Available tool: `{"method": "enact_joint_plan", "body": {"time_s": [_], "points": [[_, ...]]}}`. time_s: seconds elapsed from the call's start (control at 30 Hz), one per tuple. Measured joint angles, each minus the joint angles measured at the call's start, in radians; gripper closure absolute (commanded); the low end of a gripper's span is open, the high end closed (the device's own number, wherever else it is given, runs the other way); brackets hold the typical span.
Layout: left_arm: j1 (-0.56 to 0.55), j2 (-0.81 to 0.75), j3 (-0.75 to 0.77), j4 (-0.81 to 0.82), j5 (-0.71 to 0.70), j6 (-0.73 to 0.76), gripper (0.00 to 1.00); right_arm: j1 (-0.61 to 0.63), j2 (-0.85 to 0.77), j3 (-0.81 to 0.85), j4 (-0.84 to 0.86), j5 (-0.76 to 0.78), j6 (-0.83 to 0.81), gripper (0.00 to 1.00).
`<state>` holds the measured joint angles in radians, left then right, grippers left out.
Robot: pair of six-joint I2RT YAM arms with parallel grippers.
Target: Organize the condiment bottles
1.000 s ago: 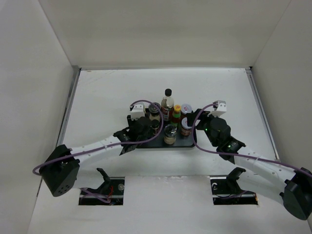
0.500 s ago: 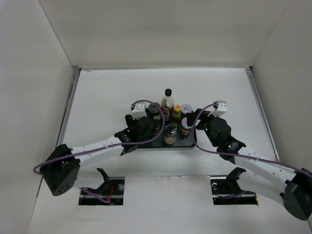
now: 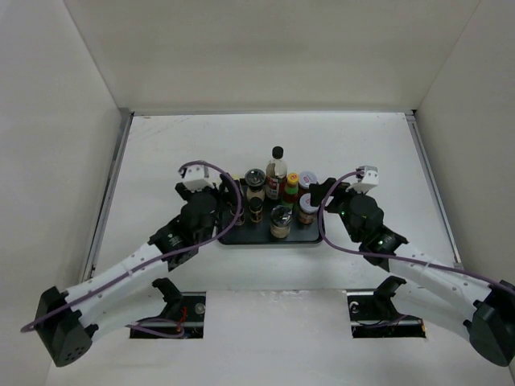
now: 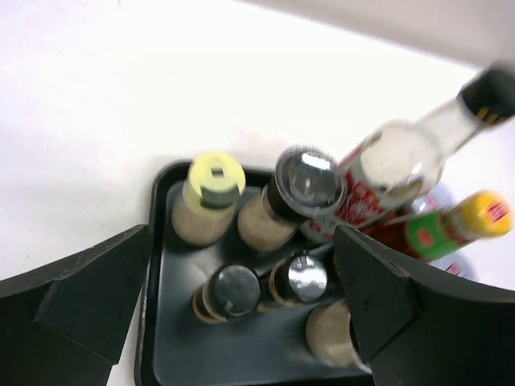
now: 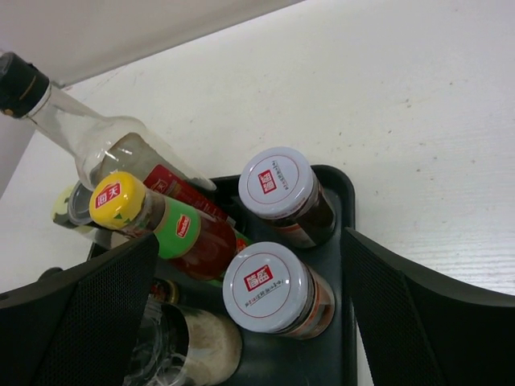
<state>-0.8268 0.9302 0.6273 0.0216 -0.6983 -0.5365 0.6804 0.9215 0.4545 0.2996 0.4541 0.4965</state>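
Left claw (image 4: 241,235), right claw (image 5: 249,237) apart, empty. I'm planning straight pull-backs, clearing the tall clear black-capped glass bottle (image 3: 277,170).

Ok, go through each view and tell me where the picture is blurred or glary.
Left wrist view: soft all over, the tall clear bottle smeared toward its black cap, glare on the silver lid. Right wrist view: sharp, print on the white-lidded jar crisp. Top external view: even light, faint shadows, no glare.
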Motion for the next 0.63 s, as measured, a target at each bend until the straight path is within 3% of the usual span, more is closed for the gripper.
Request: {"method": "enact_joint_plan", "body": {"time_s": [0.3,0.63], "points": [[0.127,-0.316,-0.188,-0.054,0.003,-0.109,0.0,-0.02,-0.02,-0.004,-0.013,0.117,-0.01,0.0],[0.188,-0.336,-0.284,-0.145,0.047,-0.242,0.0,-0.039,-0.058,-0.013,-0.097,0.229,-0.003,0.0]]}}
